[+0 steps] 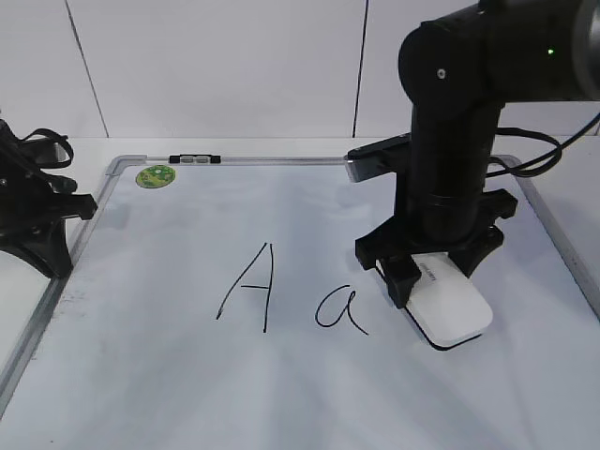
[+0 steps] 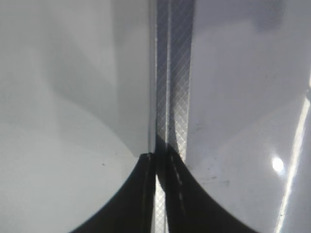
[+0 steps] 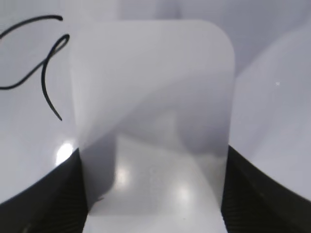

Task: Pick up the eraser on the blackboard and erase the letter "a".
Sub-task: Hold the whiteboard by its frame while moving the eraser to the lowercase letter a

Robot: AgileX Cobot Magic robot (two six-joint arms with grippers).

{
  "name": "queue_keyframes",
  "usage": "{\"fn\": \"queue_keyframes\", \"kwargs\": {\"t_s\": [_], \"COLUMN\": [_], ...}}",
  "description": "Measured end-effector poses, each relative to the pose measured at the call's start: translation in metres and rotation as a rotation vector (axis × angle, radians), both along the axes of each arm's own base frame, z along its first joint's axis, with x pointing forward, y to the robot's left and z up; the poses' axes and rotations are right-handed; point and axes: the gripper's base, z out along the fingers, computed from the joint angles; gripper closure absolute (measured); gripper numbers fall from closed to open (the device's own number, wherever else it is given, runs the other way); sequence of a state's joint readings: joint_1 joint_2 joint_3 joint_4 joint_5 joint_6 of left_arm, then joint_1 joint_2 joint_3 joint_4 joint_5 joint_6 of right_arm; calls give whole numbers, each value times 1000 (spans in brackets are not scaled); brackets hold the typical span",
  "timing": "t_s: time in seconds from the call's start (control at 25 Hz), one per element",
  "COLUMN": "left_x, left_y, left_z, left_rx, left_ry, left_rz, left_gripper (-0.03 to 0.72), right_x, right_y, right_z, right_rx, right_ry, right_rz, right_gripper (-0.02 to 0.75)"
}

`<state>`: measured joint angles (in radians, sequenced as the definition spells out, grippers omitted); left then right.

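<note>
You're clamping eraser (image 1: 448, 302) in right gripper (image 1: 433, 272); letter "a" (image 1: 341, 309) lying just left of eraser; left gripper (image 1: 42, 202) sitting closed, far off.

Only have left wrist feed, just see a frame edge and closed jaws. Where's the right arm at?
Observer: The right gripper is down on the blackboard, jaws on either side of the eraser.
Operator: Is it gripped?
Observer: In the right wrist view the eraser fills the gap between both fingers, so it looks clamped.
Operator: The "a" erased yet?
Observer: No. The letter "a" is whole, just left of the eraser and apart from it.
Operator: Anything else written?
Observer: A capital "A" further left, also untouched.
</note>
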<state>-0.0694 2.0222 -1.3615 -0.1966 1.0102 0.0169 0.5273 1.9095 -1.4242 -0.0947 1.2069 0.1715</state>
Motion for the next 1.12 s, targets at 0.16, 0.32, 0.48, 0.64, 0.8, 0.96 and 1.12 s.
{"fn": "queue_keyframes", "kwargs": {"t_s": [0.16, 0.32, 0.48, 0.64, 0.8, 0.96, 1.12], "left_x": [0, 0, 0, 0, 0, 0, 0], "left_y": [0, 0, 0, 0, 0, 0, 0], "left_z": [0, 0, 0, 0, 0, 0, 0], "left_rx": [0, 0, 0, 0, 0, 0, 0], "left_ry": [0, 0, 0, 0, 0, 0, 0], "left_rz": [0, 0, 0, 0, 0, 0, 0], "left_gripper": [659, 659, 659, 659, 659, 659, 659], "right_x": [12, 17, 20, 22, 24, 25, 25], "right_y": [7, 10, 12, 14, 15, 17, 17], "right_z": [-3, -7, -18, -29, -33, -35, -35], "right_rx": [12, 18, 10, 7, 14, 20, 22], "right_ry": [-20, -29, -13, 7, 2, 10, 12], "right_rz": [1, 2, 3, 0, 0, -4, -6], "right_gripper": [173, 173, 173, 173, 173, 173, 173]}}
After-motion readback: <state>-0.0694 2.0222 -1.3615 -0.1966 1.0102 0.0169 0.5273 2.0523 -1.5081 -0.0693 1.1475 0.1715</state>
